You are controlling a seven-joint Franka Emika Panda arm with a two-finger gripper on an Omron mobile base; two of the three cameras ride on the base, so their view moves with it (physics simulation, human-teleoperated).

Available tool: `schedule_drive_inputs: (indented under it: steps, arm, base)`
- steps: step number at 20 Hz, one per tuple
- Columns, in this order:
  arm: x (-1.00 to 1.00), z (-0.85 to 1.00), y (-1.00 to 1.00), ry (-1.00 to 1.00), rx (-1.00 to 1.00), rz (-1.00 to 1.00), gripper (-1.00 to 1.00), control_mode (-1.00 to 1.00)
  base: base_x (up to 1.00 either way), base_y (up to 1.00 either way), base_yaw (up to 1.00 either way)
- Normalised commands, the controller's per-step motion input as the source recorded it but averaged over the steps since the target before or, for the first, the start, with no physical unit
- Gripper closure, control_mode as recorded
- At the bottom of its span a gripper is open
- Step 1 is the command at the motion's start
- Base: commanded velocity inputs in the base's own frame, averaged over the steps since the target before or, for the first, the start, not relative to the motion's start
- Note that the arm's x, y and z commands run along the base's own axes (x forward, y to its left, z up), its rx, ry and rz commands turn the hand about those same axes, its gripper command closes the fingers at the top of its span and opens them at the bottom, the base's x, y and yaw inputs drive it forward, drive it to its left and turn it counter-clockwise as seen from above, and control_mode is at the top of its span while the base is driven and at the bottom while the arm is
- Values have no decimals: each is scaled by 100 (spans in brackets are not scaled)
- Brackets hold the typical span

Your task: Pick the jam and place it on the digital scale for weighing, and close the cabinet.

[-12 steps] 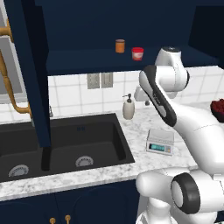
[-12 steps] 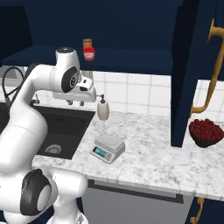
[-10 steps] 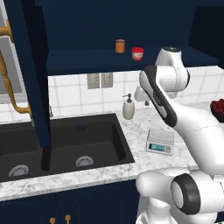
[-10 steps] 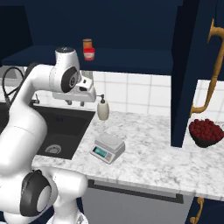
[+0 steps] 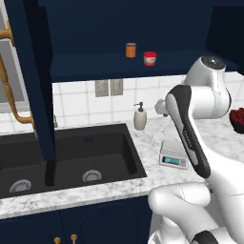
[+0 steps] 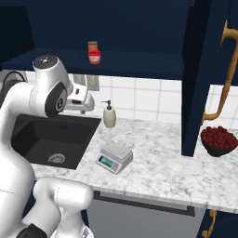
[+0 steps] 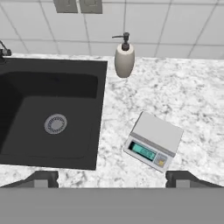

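The jam, a short jar with a red lid, stands on the open cabinet's shelf, next to an orange-brown jar. The cabinet's doors stand wide open. On the marble counter below lies the digital scale, nothing on it. My gripper hangs above the counter, well below the shelf, looking down on scale and sink. Its fingertips are far apart, so it is open and holds nothing.
A soap dispenser stands at the tiled wall behind the scale. The black sink lies left of it. A bowl of red fruit sits on the counter under the right door, whose brass handle juts out.
The arm has drawn back a little from the wall, and the hand has sunk slightly. Jam, scale and doors have stayed where they were.
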Motion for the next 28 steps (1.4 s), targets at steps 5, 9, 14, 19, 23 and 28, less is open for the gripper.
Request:
schedule_drive_inputs:
  steps: [5,9,14,19,23,28]
  arm:
    - [-35,56,8,-27,0,1,-100,-100]
    - [-25,68,0,-23,0,0,-100,-100]
    - [-22,74,0,-17,0,0,-100,-100]
    - [-4,62,0,-11,0,0,-100,-100]
    - [13,27,-1,-13,0,0,-100,-100]
    - [32,22,0,-10,0,0,-100,-100]
  base:
    - [0,0,0]
    - [0,0,0]
    - [0,0,0]
    - [0,0,0]
    - [0,0,0]
    - [0,0,0]
